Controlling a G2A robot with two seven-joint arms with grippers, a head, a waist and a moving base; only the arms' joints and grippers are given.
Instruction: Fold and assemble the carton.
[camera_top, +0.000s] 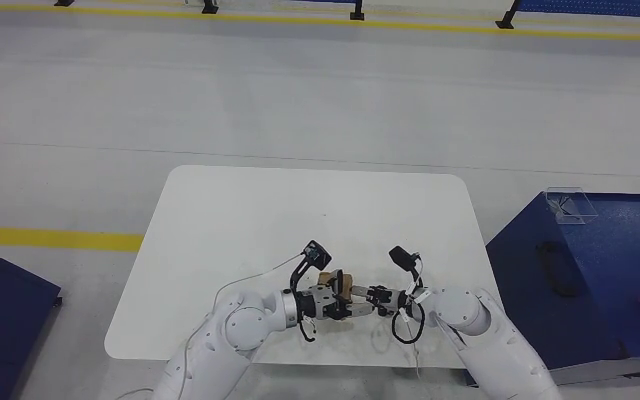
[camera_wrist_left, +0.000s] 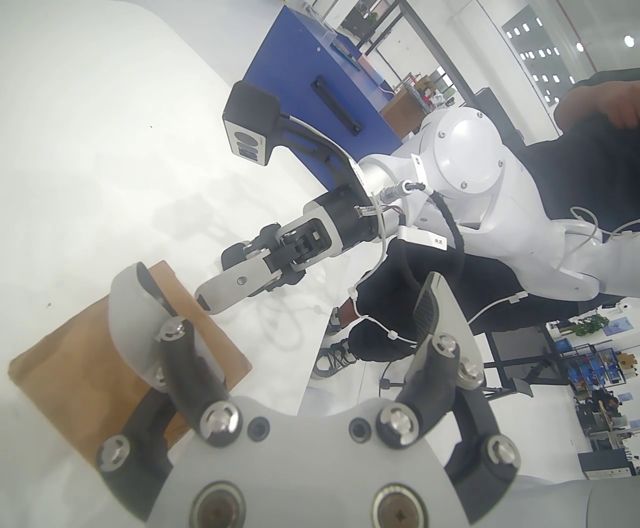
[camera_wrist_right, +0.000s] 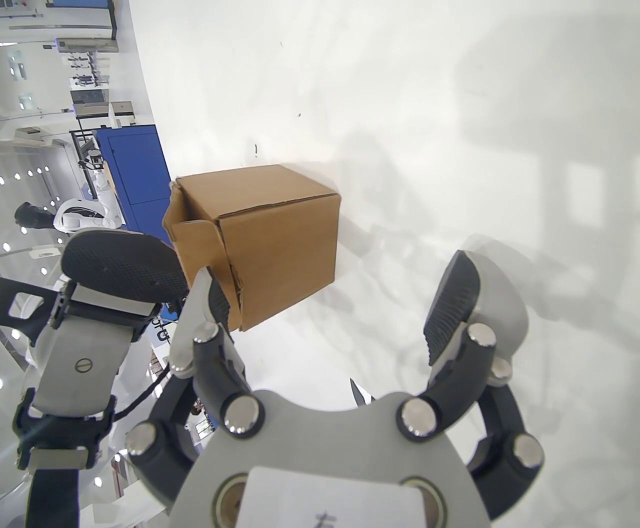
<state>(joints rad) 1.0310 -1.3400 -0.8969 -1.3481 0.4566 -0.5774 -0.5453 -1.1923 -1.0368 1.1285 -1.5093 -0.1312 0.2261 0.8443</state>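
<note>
Carton (camera_wrist_right: 270, 235): brown box, mid-frame, resting on white table (camera_wrist_right: 450, 125), one side flap ajar.
Right gripper (camera_wrist_right: 332, 280): jaws wide apart, one finger (camera_wrist_right: 212, 300) at carton's corner.

The box (camera_wrist_right: 270, 235) stands on the table (camera_top: 250, 230) close to its near edge, just ahead of the right gripper (camera_wrist_right: 334, 272) and nearer one of its fingers than the other. The left gripper (camera_wrist_left: 285, 300) faces it from the opposite side with one finger (camera_wrist_left: 132, 315) just beside the box, so the box sits below and beside the left gripper. A cabinet (camera_top: 600, 300) stands beside the table, out beyond the right arm
</note>
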